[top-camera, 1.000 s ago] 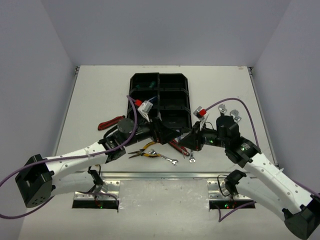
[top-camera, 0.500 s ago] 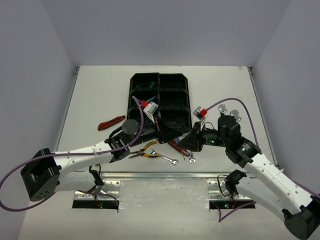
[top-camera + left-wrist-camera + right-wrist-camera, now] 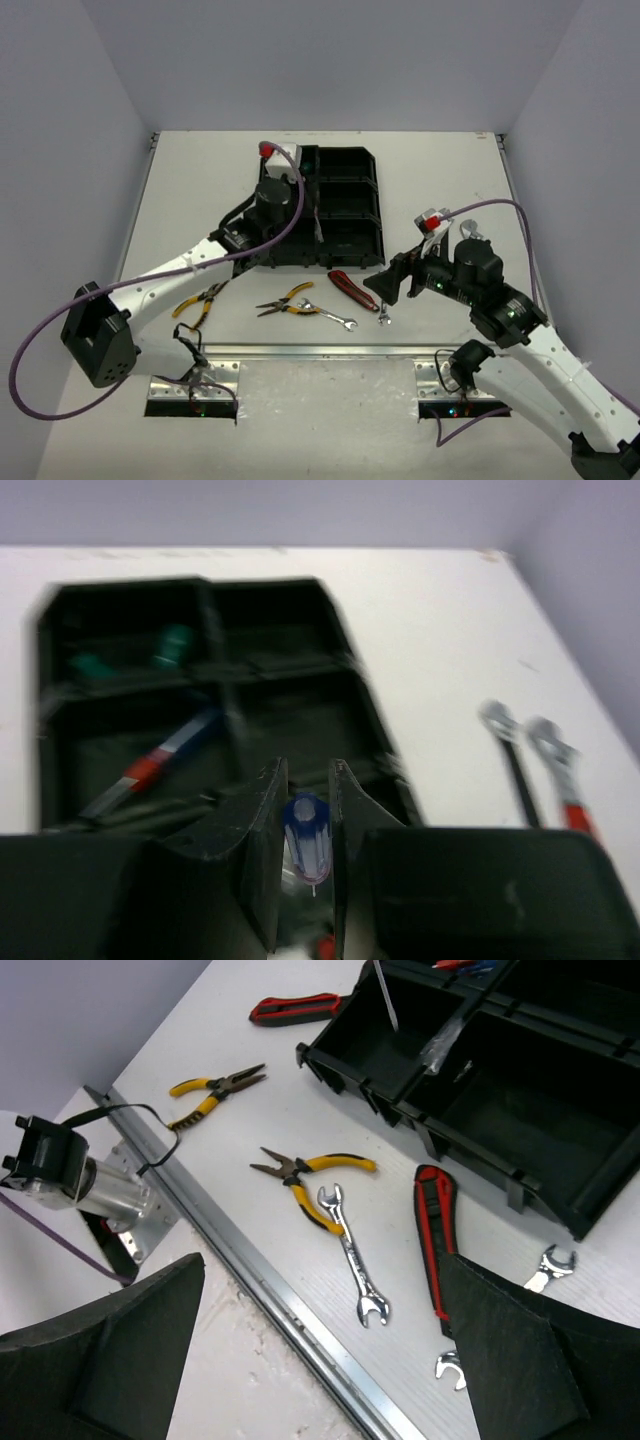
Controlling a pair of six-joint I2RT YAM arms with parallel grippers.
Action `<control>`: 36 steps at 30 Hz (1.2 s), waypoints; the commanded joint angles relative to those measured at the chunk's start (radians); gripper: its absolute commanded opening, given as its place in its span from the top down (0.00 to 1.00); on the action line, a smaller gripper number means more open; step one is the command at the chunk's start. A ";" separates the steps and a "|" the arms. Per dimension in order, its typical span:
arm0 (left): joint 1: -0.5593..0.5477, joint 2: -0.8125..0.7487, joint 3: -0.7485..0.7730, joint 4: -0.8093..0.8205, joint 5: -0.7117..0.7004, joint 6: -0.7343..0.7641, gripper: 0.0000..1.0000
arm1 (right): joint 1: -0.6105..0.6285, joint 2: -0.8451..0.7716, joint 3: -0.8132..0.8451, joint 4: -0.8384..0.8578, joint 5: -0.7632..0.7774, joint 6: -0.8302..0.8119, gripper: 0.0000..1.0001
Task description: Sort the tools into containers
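From above, the left arm [image 3: 170, 275] hides its own jaws over the black tray [image 3: 350, 238], with pliers [image 3: 287, 303], a wrench [image 3: 336, 319] and a utility knife [image 3: 352, 289] on the table [image 3: 200, 200] between tray and near edge. The blurred left wrist view shows the left gripper [image 3: 305, 772] clamped on a blue-handled screwdriver [image 3: 306, 835] above the tray. The right wrist view shows the right gripper [image 3: 320, 1260] spread wide, empty, over knife and wrench.

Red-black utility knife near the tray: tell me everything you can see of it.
The utility knife has a long, slim body, black down the middle with a red rim. It looks like plastic, and no blade is visible. It lies flat and slanted on the white table, just in front of the near right corner of the tray without touching it. A small silver wrench lies close to its near end but apart from it. Nothing grips the knife.
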 commanded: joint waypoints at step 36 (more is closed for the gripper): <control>0.552 0.303 0.477 -0.724 -0.140 -0.468 0.00 | 0.001 -0.020 0.029 -0.197 0.229 -0.065 0.01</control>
